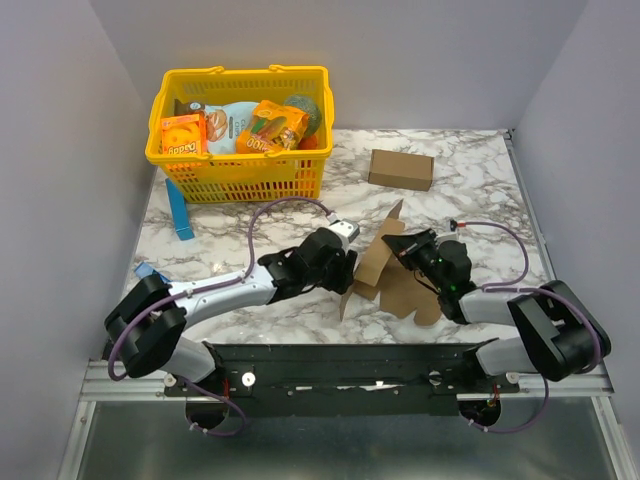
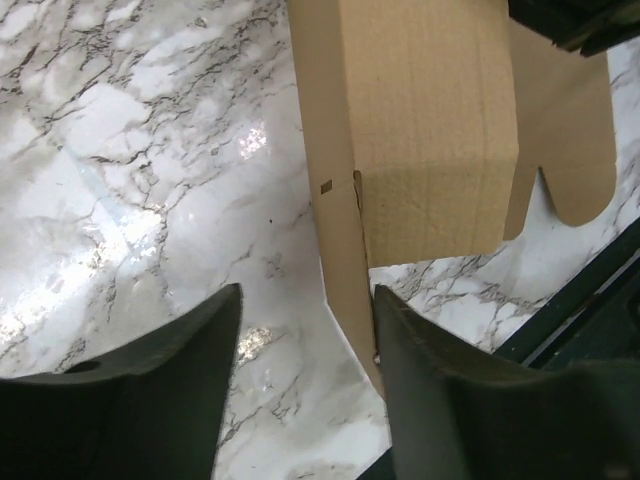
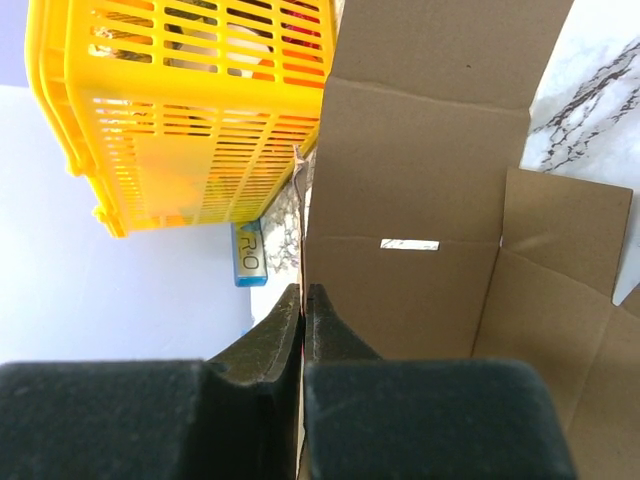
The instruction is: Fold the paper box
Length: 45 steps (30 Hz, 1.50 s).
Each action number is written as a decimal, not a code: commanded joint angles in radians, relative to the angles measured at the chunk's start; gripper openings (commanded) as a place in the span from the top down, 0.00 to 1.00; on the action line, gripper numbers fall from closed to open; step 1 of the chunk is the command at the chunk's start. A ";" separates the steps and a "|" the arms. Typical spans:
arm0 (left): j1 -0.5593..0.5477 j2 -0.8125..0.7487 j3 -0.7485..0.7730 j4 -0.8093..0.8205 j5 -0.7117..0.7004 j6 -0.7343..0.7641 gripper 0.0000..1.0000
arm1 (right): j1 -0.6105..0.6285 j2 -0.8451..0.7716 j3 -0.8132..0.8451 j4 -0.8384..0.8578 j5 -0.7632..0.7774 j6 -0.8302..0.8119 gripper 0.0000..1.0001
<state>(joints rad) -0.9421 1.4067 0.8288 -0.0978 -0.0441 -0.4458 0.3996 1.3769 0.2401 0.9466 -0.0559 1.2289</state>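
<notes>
The paper box is a plain brown die-cut sheet, partly folded, lying mid-table between both arms with one flap standing up. My left gripper is at its left side. In the left wrist view this gripper is open; a narrow side strip of the paper box runs between the fingers and rests against the right finger, with bare marble filling the remaining gap. My right gripper is shut on the thin edge of an upright panel of the paper box; from above it sits at the sheet's right.
A yellow basket with orange snack boxes stands at the back left, also visible as the yellow basket. A longer brown carton lies at the back right. A blue box leans by the basket. The table's near edge rail is close.
</notes>
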 commanded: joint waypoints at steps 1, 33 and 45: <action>-0.021 0.054 0.069 -0.103 0.039 0.105 0.50 | 0.001 -0.015 0.002 -0.094 0.048 -0.023 0.88; 0.362 0.034 0.474 -0.801 0.621 0.823 1.00 | 0.352 -0.506 0.533 -1.112 -0.018 -1.676 0.20; 0.371 -0.025 0.443 -0.780 0.678 0.832 1.00 | 0.412 -0.420 0.614 -1.212 -0.009 -1.968 0.21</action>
<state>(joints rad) -0.5713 1.4158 1.2888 -0.8688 0.5785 0.3714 0.7887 0.9325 0.8101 -0.1905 -0.1184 -0.5941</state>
